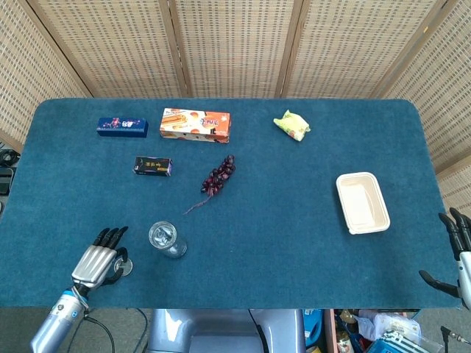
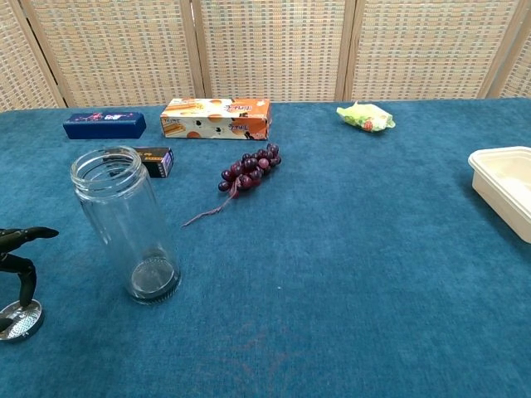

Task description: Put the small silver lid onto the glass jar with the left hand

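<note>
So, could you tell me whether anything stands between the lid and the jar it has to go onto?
Nothing visible does. The lid lies on the cloth just left of the jar, with bare cloth between them. The left hand is right over the lid, a fingertip down at it.

Bare cloth separates the lid (image 1: 123, 267) from the glass jar (image 1: 165, 239); other items lie well apart.

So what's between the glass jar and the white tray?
Nothing but bare blue tablecloth. The head view shows the stretch from the glass jar to the white tray with no object on it.
</note>
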You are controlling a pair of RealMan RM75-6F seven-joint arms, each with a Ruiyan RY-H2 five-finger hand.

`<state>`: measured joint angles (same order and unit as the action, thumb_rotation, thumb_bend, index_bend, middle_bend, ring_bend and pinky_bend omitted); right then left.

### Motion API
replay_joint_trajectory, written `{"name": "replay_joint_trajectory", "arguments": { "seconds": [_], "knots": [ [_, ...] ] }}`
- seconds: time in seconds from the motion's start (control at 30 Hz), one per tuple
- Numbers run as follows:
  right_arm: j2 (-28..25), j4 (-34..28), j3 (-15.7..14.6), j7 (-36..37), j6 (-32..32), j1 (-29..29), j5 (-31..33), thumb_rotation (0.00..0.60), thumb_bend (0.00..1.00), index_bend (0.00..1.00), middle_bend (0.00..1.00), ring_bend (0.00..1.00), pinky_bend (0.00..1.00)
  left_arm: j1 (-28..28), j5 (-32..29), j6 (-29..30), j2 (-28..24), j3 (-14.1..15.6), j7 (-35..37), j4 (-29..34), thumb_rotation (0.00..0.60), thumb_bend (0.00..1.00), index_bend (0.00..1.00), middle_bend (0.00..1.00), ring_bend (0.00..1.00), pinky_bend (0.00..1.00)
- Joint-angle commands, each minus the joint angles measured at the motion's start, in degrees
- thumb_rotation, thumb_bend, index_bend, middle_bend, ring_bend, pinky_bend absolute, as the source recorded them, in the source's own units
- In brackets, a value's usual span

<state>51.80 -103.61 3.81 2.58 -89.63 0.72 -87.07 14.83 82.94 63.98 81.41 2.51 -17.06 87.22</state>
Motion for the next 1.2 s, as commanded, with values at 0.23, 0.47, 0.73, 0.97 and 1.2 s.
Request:
{"name": "replay_joint_trajectory", "arguments": {
  "seconds": [0.23,0.47,0.73,0.97,1.2],
  "knots": [
    [-0.18,0.03,-0.09,0.38,0.39,-0.09,0.23,0.600,0.00,0.00,0.00,0.00,0.00,0.28,-1.59,-0.49,0.14,0.28,-1.24,0.26,0.600,0.39,0.53,0.00,0.00,0.00],
    [-0.16,0.06,-0.10,0.42,0.59,-0.21,0.29,0.600,0.00,0.00,0.00,0.00,0.00,0.41,-1.73,-0.07,0.23,0.34,-1.01,0.16,0.600,0.41,0.55,0.00,0.00,0.00],
    [-0.21,0.04,-0.16,0.42,0.69,-0.23,0.32,0.600,0.00,0.00,0.00,0.00,0.00,0.62,-2.27,-0.17,0.30,0.46,-1.16,-0.08,0.600,0.43,0.58,0.00,0.00,0.00],
    [-0.07,0.13,-0.28,0.35,0.97,-0.35,0.27,0.600,0.00,0.00,0.00,0.00,0.00,0.58,-1.63,0.86,-0.44,0.62,-0.05,0.32,0.600,0.43,0.58,0.00,0.00,0.00],
    [-0.03,0.03,-0.34,0.17,1.09,-0.40,0.31,0.600,0.00,0.00,0.00,0.00,0.00,-0.07,0.43,4.51,-4.61,0.30,2.46,4.07,0.600,0.43,0.58,0.00,0.00,0.00]
  ]
}}
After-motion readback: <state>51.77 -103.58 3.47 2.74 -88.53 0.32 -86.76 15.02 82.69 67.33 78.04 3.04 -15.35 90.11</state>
